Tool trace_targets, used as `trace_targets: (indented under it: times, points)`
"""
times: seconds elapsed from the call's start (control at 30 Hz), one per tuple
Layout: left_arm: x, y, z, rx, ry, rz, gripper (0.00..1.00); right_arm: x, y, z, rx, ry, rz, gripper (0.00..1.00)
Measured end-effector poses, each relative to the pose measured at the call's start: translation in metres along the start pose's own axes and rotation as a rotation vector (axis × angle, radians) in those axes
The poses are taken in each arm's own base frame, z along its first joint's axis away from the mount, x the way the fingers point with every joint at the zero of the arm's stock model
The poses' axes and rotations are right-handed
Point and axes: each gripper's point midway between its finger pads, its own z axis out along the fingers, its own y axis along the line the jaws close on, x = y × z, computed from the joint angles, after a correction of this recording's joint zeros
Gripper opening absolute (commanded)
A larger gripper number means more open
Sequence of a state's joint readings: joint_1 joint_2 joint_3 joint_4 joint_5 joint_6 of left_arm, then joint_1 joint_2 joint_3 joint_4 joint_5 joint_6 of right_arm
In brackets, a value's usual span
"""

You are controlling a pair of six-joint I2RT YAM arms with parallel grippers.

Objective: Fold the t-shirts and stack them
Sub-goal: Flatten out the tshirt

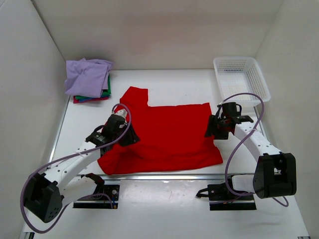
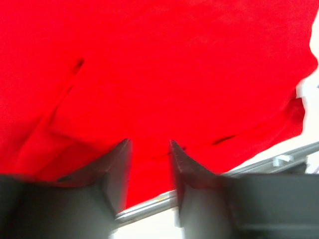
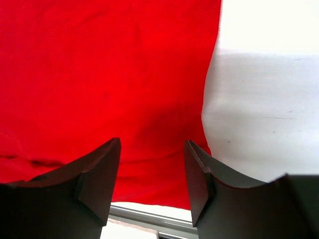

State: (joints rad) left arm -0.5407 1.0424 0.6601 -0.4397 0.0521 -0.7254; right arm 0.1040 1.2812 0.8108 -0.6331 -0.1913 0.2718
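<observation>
A bright red t-shirt (image 1: 167,134) lies spread out in the middle of the table, one sleeve pointing to the back left. My left gripper (image 1: 130,136) hovers over its left part. In the left wrist view the left gripper (image 2: 148,145) stands open, with red cloth (image 2: 159,74) below and nothing pinched between its fingers. My right gripper (image 1: 213,129) is at the shirt's right edge. It is also open (image 3: 152,144), above the red cloth (image 3: 99,74) where it meets the white table. Folded t-shirts (image 1: 88,78) are stacked at the back left: lavender on top, green and red beneath.
A white mesh basket (image 1: 241,75) stands at the back right corner. A metal rail (image 1: 189,176) runs along the table's near edge, just in front of the shirt's hem. White walls enclose the table on three sides.
</observation>
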Motion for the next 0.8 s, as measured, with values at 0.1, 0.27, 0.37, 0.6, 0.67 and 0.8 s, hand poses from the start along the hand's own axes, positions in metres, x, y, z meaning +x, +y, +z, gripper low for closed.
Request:
trace_targets:
  times: [0.1, 0.27, 0.37, 0.6, 0.67, 0.8]
  points:
    - [0.013, 0.02, -0.001, -0.059, 0.026, -0.032, 0.24, 0.001, 0.001, 0.001, -0.004, 0.0, 0.001, 0.51]
    - [0.03, 0.054, -0.005, -0.174, 0.061, -0.056, 0.47, 0.002, 0.002, 0.001, -0.008, 0.004, 0.005, 0.51]
    - [0.035, 0.065, -0.005, -0.212, 0.072, -0.061, 0.55, 0.002, 0.003, 0.001, -0.008, 0.003, 0.007, 0.51]
    - [0.042, 0.082, 0.005, -0.286, 0.088, -0.053, 0.56, 0.004, 0.002, 0.002, -0.012, 0.008, 0.01, 0.51]
    - [0.044, 0.087, 0.011, -0.312, 0.101, -0.044, 0.55, 0.003, 0.002, 0.002, -0.012, 0.006, 0.012, 0.5]
    - [0.048, 0.095, 0.022, -0.353, 0.122, -0.032, 0.51, 0.003, 0.0, 0.002, -0.01, 0.005, 0.018, 0.51]
